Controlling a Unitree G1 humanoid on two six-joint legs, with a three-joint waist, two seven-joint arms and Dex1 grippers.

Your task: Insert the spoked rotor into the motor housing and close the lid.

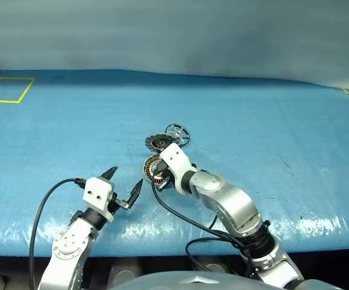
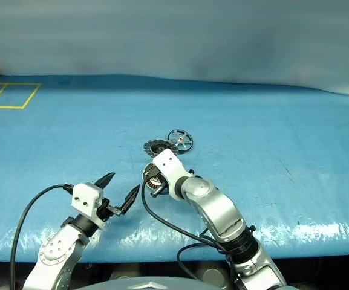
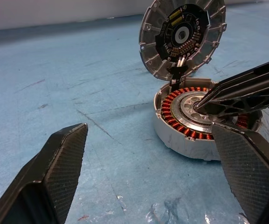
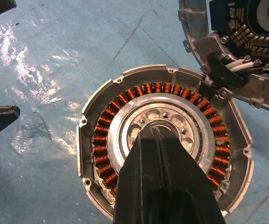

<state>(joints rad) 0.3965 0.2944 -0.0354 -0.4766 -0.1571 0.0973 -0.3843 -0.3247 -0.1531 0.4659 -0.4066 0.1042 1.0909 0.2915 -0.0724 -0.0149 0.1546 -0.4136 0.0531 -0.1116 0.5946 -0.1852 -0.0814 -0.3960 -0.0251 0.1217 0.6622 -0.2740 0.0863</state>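
Right pincer [image 4: 155, 133], fingers together, tips at the motor housing [image 4: 164, 140] centre; left pincer [image 1: 126, 184] spread apart.

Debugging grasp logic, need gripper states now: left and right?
Left gripper: open, holding nothing.
Right gripper: closed, holding nothing, tips at the centre of the motor housing.

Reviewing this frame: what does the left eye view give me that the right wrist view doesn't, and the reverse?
Left eye view: the spoked rotor lying on the blue table just beyond the lid, plus yellow tape marks at the far left. Right wrist view: the copper windings and the white wires joining the lid to the motor housing. Shared: housing, lid, the shut right gripper with its tip at the housing's centre, and the open left gripper.
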